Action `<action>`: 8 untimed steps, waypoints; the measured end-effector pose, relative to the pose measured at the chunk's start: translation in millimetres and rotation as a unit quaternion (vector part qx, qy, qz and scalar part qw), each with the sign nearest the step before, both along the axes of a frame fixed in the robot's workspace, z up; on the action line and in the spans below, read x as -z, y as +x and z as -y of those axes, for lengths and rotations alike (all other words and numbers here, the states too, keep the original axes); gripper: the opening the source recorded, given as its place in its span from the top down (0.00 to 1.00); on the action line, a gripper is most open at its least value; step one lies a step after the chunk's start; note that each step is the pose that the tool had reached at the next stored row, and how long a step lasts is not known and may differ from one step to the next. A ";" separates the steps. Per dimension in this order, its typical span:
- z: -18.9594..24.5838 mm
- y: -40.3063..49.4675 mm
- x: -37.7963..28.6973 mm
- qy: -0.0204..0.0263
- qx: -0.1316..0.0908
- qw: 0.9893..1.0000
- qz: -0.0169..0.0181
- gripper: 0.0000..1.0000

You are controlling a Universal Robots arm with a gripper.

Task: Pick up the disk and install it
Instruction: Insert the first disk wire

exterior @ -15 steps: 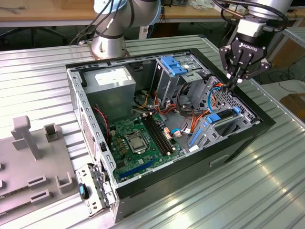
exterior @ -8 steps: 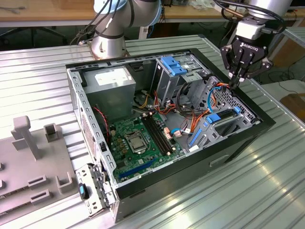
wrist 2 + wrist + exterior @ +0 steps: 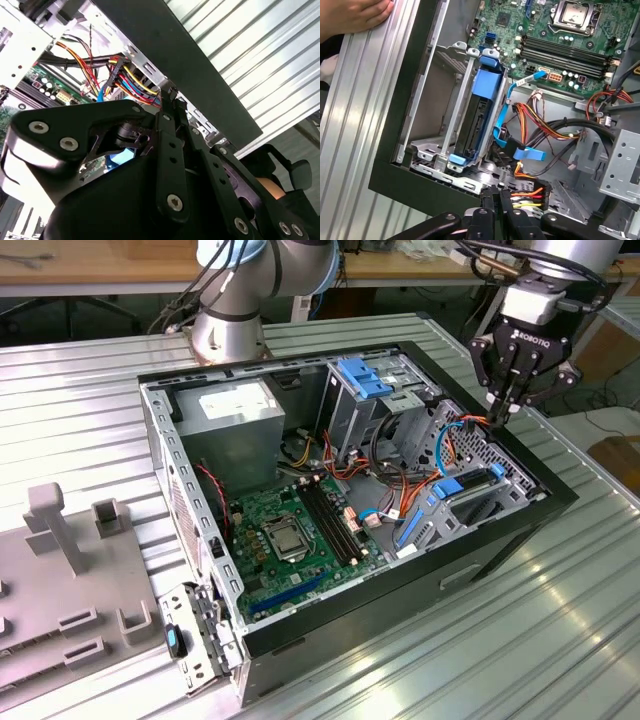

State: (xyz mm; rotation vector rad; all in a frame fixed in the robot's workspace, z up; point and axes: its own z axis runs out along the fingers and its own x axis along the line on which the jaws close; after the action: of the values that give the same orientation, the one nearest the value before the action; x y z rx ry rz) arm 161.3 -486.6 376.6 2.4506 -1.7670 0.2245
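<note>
The disk (image 3: 479, 120), a dark rectangular hard drive with blue plastic rails, stands on edge inside a silver metal bay (image 3: 445, 150) at the corner of the open black computer case (image 3: 400, 610), close against the case's side wall. Nothing grips it. The black two-fingered hand (image 3: 498, 418) hangs just above the case rim on the exterior view's right. It points straight down, its fingers are almost closed, and something is most likely between them, apparently the coloured wires at the plug.

In the first wrist view the hand's tips (image 3: 495, 196) sit past the end of the disk's bay, right over a plug with red, orange and yellow wires (image 3: 527, 192). A flat blue data cable (image 3: 520, 150) and a tangle of black and orange leads (image 3: 550, 125) lie between the bay and the green motherboard (image 3: 560, 45).

The exterior view adds the grey power-supply box with white label (image 3: 235, 415), a second metal drive cage with blue latch (image 3: 370, 385), the ribbed aluminium bench (image 3: 560, 620) and a grey moulded fixture plate (image 3: 70, 590) on that view's left. The first wrist view shows a person's fingers (image 3: 370, 12) resting on the bench beside the case. The second wrist view looks along the closed linkage (image 3: 167, 150) to the same coloured wires.
</note>
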 end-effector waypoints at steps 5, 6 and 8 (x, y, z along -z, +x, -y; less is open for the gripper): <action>7.4 -1.6 0.0 0.000 0.006 1.000 0.000 0.84; 7.5 -1.7 0.0 0.000 0.012 1.000 0.000 0.84; 8.0 -2.3 0.1 0.000 0.017 1.000 0.000 0.84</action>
State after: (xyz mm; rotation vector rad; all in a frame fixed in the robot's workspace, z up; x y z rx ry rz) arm 159.0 -494.5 376.5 2.4188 -1.8068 0.2213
